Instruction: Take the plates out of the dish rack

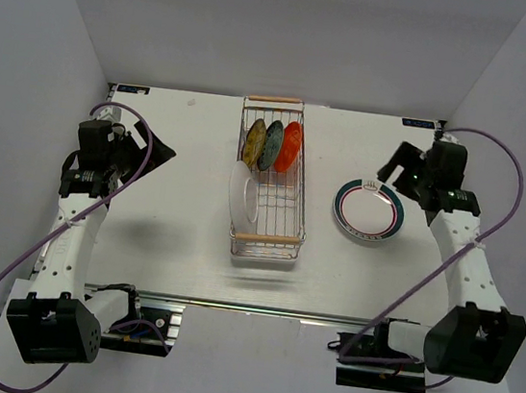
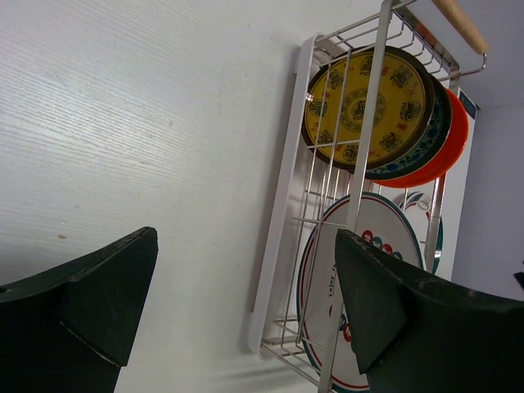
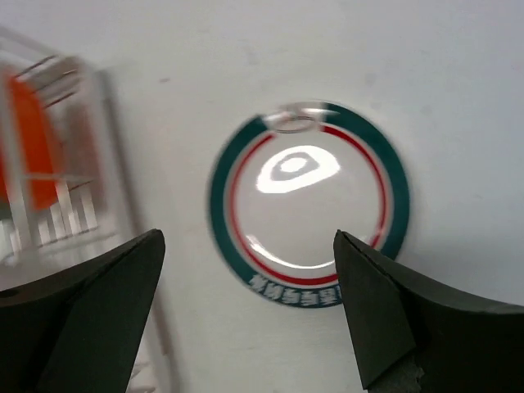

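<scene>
The silver wire dish rack (image 1: 302,211) stands mid-table with a wooden handle at each short end. At its far end stand the yellow-olive plate (image 1: 255,142), the grey-blue plate (image 1: 271,145) and the orange plate (image 1: 290,146). A large white plate (image 1: 242,197) stands in the near half. A teal-rimmed plate (image 1: 369,210) lies flat on the table right of the rack. My left gripper (image 1: 153,151) is open and empty, left of the rack. My right gripper (image 1: 395,165) is open and empty, above the flat plate's far edge (image 3: 307,201).
In the left wrist view the rack (image 2: 282,213) shows the yellow plate (image 2: 366,106) in front, with a teal-and-red-rimmed white plate (image 2: 372,278) standing nearer. The right wrist view is blurred. White walls close in the table's back and sides.
</scene>
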`<action>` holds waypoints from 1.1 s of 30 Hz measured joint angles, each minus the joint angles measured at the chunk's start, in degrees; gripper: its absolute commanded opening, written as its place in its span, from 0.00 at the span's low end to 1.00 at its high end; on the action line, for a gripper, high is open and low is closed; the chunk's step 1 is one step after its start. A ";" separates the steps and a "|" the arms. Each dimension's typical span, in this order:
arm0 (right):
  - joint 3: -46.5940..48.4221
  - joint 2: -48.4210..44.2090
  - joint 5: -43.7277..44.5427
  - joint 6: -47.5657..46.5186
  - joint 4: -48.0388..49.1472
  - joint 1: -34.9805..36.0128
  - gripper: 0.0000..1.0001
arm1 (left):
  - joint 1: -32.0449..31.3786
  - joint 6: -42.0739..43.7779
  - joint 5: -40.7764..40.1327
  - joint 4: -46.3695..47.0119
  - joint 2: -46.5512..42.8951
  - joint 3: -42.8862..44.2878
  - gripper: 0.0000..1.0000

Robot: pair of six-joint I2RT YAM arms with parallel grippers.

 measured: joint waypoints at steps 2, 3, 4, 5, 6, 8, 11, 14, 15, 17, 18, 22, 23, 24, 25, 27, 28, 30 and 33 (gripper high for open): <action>3.82 -1.38 -0.37 -1.03 -1.38 5.99 0.89 | 0.00 0.02 0.00 -0.02 -0.04 0.00 0.98; 5.81 -1.68 -0.59 -1.57 -1.97 9.03 0.89 | 0.00 0.00 0.00 -0.02 -0.09 0.00 0.98; 7.96 -1.84 -0.90 -2.12 -2.49 12.48 0.89 | 0.00 0.00 0.00 0.00 -0.13 0.00 0.98; 9.90 -1.99 -0.33 -2.62 -2.93 16.57 0.89 | 0.00 0.02 0.00 -0.02 -0.17 0.00 0.98; 11.87 -1.97 0.31 -3.26 -3.63 20.00 0.89 | 0.00 0.02 0.00 -0.02 -0.26 0.00 0.98; 15.34 -1.27 1.79 -4.07 -4.98 27.23 0.89 | 0.00 0.00 -0.02 -0.02 -0.39 0.00 0.98; 21.79 2.69 5.22 -5.66 -8.59 38.29 0.89 | 0.00 0.02 -0.02 -0.07 -0.50 0.00 0.98; 29.86 10.54 10.32 -7.06 -11.85 46.49 0.89 | 0.00 0.02 -0.04 -0.09 -0.61 0.00 0.98; 32.96 14.08 11.23 -7.37 -12.50 49.51 0.89 | 0.00 0.02 -0.07 -0.09 -0.68 0.00 0.98; 36.70 19.58 14.23 -7.96 -13.86 54.55 0.89 | 0.00 0.02 -0.07 -0.09 -0.76 0.00 0.98; 37.81 21.81 15.43 -8.09 -14.58 56.50 0.89 | 0.00 0.02 -0.07 -0.09 -0.83 0.00 0.98; 39.52 26.91 18.10 -8.20 -17.42 62.03 0.89 | 0.00 0.00 -0.02 -0.09 -0.83 0.00 0.98; 40.15 27.74 18.84 -8.20 -18.14 62.95 0.89 | 0.00 0.00 0.00 -0.09 -0.81 0.00 0.98; 40.83 28.46 19.74 -8.20 -18.73 63.69 0.89 | 0.00 0.00 0.00 -0.07 -0.81 0.00 0.98; 41.72 29.20 20.65 -8.11 -19.39 64.32 0.89 | 0.00 0.00 0.02 -0.09 -0.83 0.00 0.98; 43.95 30.86 23.06 -7.67 -20.00 65.59 0.89 | 0.00 0.00 0.02 -0.07 -0.83 0.00 0.98; 44.89 31.65 24.33 -7.19 -20.31 66.03 0.89 | 0.00 0.00 0.04 -0.09 -0.83 0.00 0.98; 46.49 33.33 27.47 -5.68 -20.94 66.90 0.89 | 0.00 0.00 0.04 -0.09 -0.83 0.00 0.98; 47.01 35.28 31.98 -3.21 -22.38 67.34 0.89 | 0.00 0.00 0.04 -0.09 -0.83 0.00 0.98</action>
